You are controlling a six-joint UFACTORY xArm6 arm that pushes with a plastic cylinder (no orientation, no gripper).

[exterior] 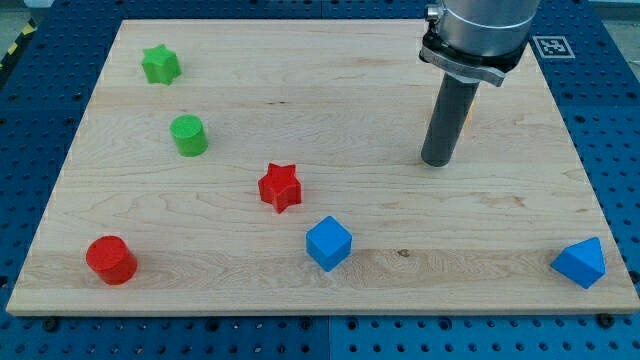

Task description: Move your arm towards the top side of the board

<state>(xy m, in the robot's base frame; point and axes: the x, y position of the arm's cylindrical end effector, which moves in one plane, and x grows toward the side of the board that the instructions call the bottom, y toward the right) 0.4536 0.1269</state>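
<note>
My tip (pixel 437 161) rests on the wooden board (pixel 330 80) in the view's right half, a little above mid-height. Just behind the rod, at its right edge, a sliver of an orange-yellow block (pixel 466 108) shows; its shape is hidden. A red star (pixel 280 187) lies left of and below the tip. A blue cube (pixel 328 243) lies below the star, to the tip's lower left. A green star (pixel 160 64) and a green cylinder (pixel 188 135) sit at the view's upper left. A red cylinder (pixel 111 260) sits at the lower left.
A blue wedge-like block (pixel 580 263) sits near the board's lower right corner. The board lies on a blue perforated table (pixel 610 120). A black-and-white marker tag (pixel 551 46) is off the board's top right corner.
</note>
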